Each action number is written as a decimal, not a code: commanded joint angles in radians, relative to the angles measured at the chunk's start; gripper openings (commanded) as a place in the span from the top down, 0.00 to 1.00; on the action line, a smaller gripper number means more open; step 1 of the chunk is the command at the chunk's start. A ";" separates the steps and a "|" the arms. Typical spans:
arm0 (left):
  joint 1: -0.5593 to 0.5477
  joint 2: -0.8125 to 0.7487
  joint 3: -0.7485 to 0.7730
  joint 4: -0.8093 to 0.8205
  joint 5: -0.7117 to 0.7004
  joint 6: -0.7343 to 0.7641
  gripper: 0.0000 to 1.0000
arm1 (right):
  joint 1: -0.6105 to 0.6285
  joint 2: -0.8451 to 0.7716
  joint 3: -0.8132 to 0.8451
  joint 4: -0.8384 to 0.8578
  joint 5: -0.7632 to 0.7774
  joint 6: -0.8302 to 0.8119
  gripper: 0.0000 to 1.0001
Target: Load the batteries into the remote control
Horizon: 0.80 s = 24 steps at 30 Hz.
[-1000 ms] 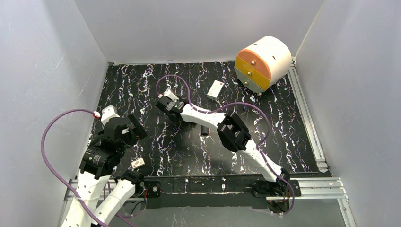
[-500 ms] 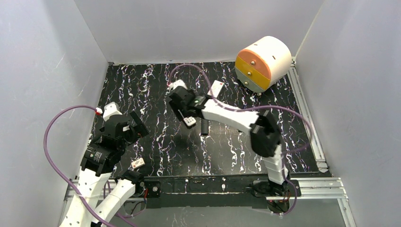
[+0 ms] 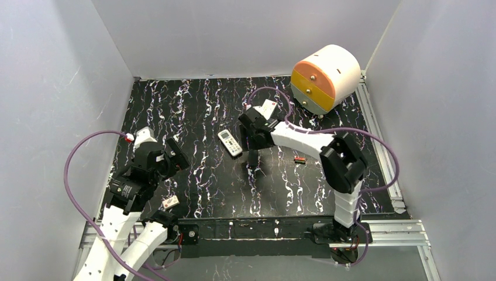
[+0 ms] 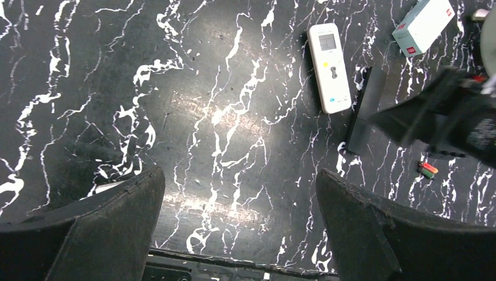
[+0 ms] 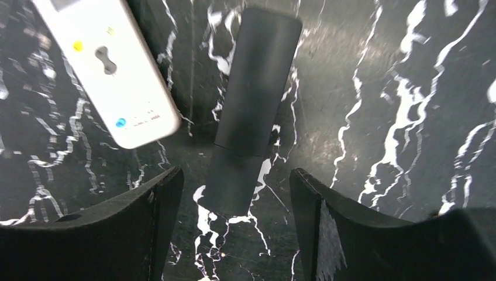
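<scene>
The white remote control lies face up on the black marbled table, screen and buttons showing; it also shows in the left wrist view and the right wrist view. The batteries lie together right of centre, green and red in the left wrist view. My right gripper is open and empty, just right of the remote, over the end of a long black bar; its jaws stand wide apart. My left gripper is open and empty, well left of the remote.
A white box with a red mark lies behind the right gripper. A round orange, yellow and grey drawer unit stands at the back right. The black bar lies between the remote and the batteries. Grey walls enclose the table.
My right gripper has swung from the left to the right, leaving the remote face up on the table. The batteries have come into view. The left arm shifted slightly.
</scene>
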 commanded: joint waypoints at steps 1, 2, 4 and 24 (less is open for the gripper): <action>0.000 0.008 -0.017 0.026 0.044 -0.026 0.02 | 0.012 0.071 0.071 -0.084 -0.023 0.062 0.26; -0.001 0.009 -0.019 0.029 0.049 -0.027 0.02 | 0.012 0.087 0.082 -0.093 -0.021 0.066 0.27; 0.000 0.015 -0.021 0.033 0.054 -0.024 0.02 | 0.012 0.111 0.087 -0.103 -0.021 0.073 0.29; 0.000 0.081 -0.043 0.114 0.168 -0.041 0.02 | 0.023 0.202 0.094 -0.138 -0.016 -0.026 0.63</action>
